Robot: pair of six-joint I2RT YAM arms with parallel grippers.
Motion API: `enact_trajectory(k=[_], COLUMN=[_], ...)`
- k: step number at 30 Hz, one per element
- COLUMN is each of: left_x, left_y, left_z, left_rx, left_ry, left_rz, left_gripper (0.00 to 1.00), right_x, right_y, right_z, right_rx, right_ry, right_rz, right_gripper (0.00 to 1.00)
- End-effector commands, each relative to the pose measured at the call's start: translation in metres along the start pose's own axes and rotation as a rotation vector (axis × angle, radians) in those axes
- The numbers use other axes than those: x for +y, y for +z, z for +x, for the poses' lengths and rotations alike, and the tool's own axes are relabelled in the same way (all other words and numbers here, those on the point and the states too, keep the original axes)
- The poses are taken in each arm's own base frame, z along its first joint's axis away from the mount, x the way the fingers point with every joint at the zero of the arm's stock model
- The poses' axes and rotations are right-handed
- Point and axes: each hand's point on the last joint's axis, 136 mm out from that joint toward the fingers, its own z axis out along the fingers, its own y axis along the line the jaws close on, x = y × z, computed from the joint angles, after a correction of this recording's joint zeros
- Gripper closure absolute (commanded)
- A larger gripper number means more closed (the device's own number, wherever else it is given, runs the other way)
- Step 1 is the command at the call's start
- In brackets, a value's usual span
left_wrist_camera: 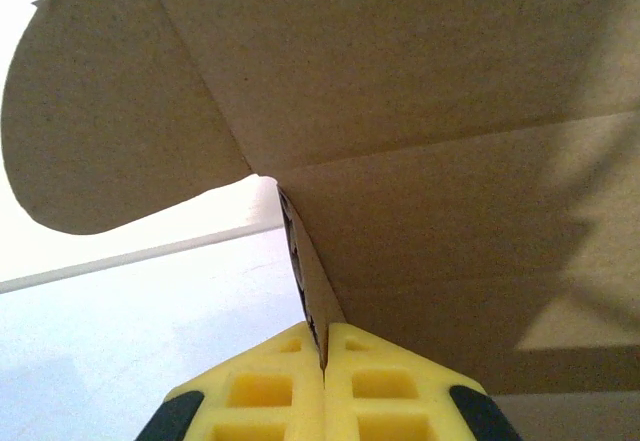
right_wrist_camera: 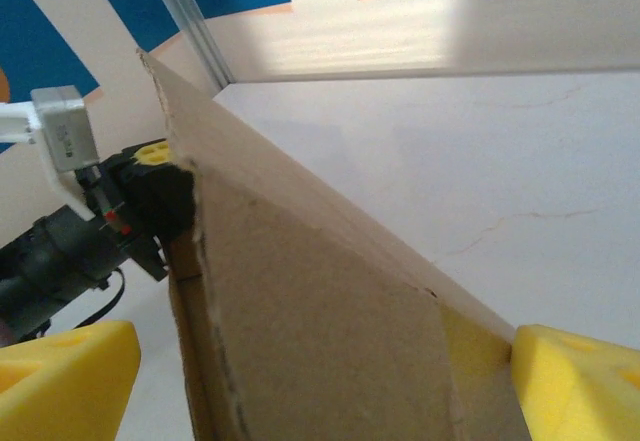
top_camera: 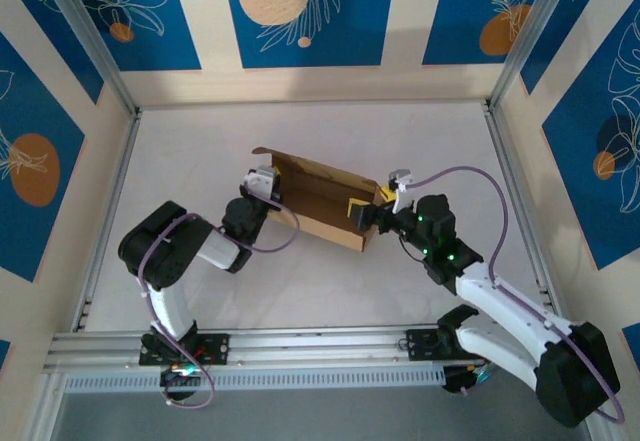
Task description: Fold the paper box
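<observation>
The paper box, brown cardboard and partly formed with its walls raised, lies mid-table. At its left end my left gripper is shut on it. In the left wrist view the yellow fingertips pinch a thin cardboard edge, and the box panel and a rounded flap rise above my left gripper. My right gripper is at the box's right end and stands open. In the right wrist view its yellow fingers are far apart, and the box wall lies between them without being clamped.
Aluminium rails frame the white table, with blue-patterned walls behind and at the sides. In the right wrist view my left gripper shows at the far end of the box. A purple cable loops beside the right arm.
</observation>
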Motion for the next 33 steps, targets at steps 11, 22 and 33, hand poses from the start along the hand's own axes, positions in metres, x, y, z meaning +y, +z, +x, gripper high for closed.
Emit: enact_trajectory(k=[11, 22, 33], left_x=[-0.025, -0.028, -0.031], left_y=[-0.001, 0.000, 0.000], left_z=[0.025, 0.024, 0.024], left_rx=[0.072, 0.069, 0.068], left_ry=[0.043, 0.050, 0.053], left_rz=[0.091, 0.105, 0.117], left_gripper=[1.00, 1.00, 1.00], right_x=[0.000, 0.037, -0.017], right_y=[-0.043, -0.082, -0.070], right_z=[0.026, -0.040, -0.058], right_rx=[0.088, 0.206, 0.260], right_ry=[0.052, 0.319, 0.981], right_rz=[0.022, 0.029, 0.271], right_gripper=[0.09, 0.33, 0.24])
